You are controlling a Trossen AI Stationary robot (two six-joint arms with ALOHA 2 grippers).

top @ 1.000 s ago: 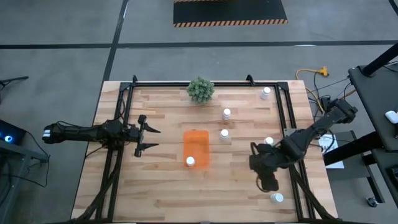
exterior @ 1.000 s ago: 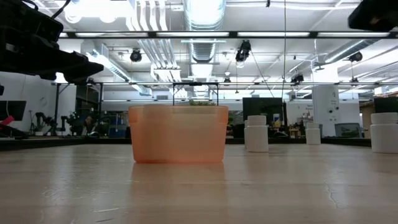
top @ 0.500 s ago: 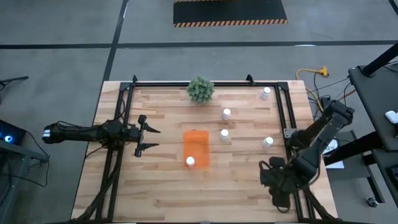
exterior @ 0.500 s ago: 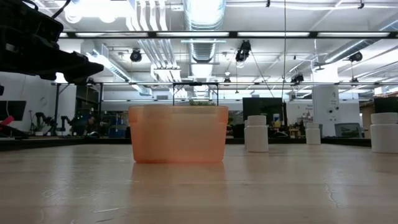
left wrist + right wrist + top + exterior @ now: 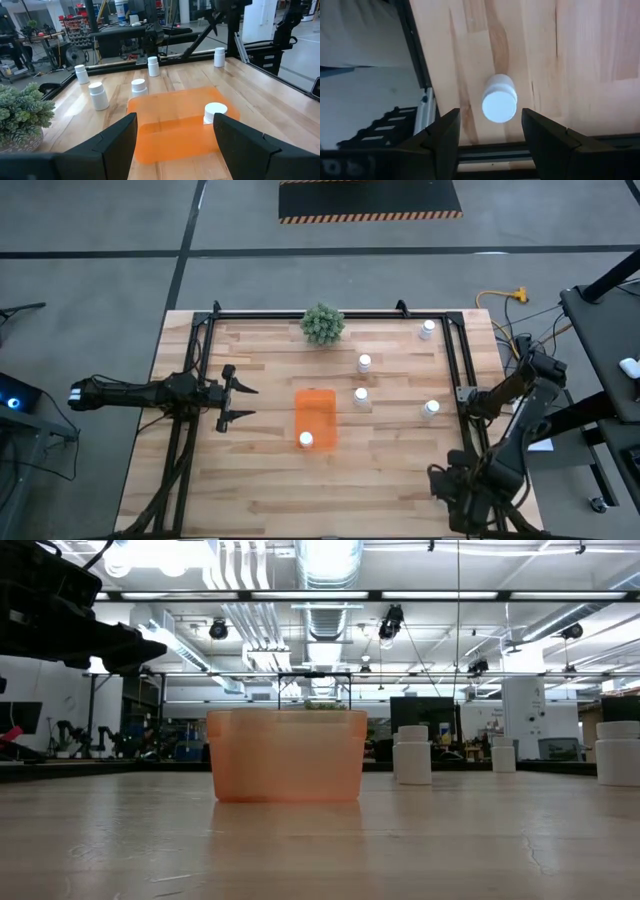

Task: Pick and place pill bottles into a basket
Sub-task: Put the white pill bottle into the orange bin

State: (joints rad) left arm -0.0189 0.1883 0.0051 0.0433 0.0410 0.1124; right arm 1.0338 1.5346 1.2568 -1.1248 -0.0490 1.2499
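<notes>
Hovering at the high view's lower right, the right gripper [image 5: 462, 502] spreads its fingers wide above a bottle [image 5: 499, 98] — gripping nothing. Basket [image 5: 315, 418] sits mid-frame, one bottle [image 5: 306, 440] inside; left gripper [image 5: 232, 392] waits open at left.

Right tool [image 5: 489, 137] pointing straight down at the near right corner, fingers [image 5: 442, 137] spread wide, arm bent sharply back on itself. Left tool [image 5: 232, 393] level at the left side, fingers parted.
</notes>
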